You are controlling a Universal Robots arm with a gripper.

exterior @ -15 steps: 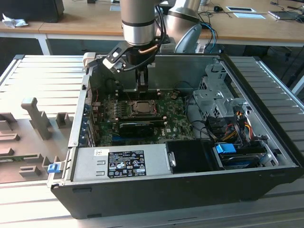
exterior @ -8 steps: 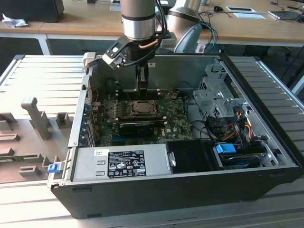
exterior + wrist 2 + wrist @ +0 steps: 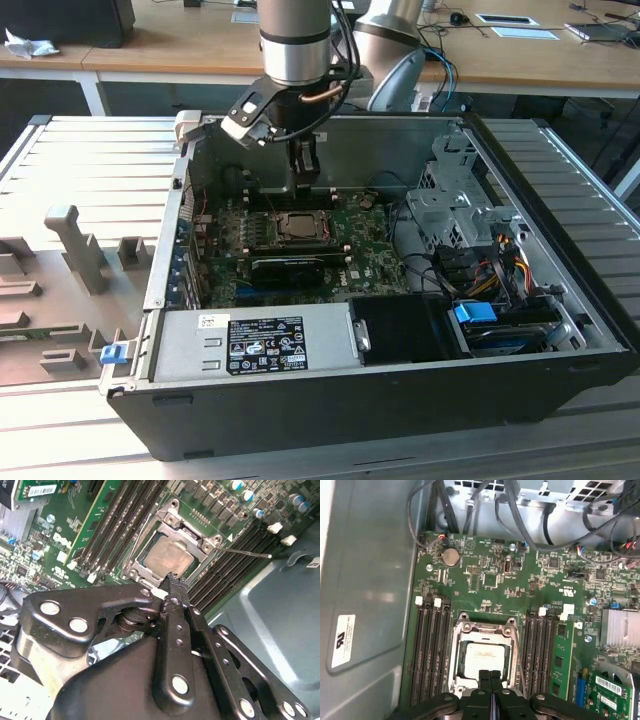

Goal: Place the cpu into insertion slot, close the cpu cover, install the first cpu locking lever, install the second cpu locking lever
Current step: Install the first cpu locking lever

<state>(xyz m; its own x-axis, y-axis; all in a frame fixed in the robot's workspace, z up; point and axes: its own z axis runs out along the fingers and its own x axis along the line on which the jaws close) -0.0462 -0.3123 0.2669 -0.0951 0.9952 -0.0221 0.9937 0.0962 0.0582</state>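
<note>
Wooden desks [image 3: 170, 40] are running along the background, and in front of them a ribbed metal bench [image 3: 90, 150] is carrying an open computer case [image 3: 560, 330] lying on its side, reaching almost to the bench's near edge. Grey blocks [image 3: 75, 245] are sitting on the bench beside the case, at the exterior view's left.

Inside the case a green motherboard [image 3: 360, 245] is lying flat. The robot arm [image 3: 295, 40] is reaching down over the case's far wall, and its gripper [image 3: 303, 170] is hanging just above the board.

In both wrist views the cpu [image 3: 482, 657] [image 3: 167, 557] is sitting in the insertion slot [image 3: 461, 655] between two banks of memory slots [image 3: 432, 650]. The cpu cover [image 3: 482, 628] [image 3: 192, 535] is lying down flat around the chip, its silver top showing through the window.

The gripper [image 3: 490, 677] [image 3: 173, 580] is clenched, its two black fingers pressing together with nothing between them, the tips hovering at one edge of the cover.

In the second wrist view a thin metal lever [image 3: 245, 553] is jutting out from beside the cover across the memory slots; I cannot tell whether it is latched.
</note>
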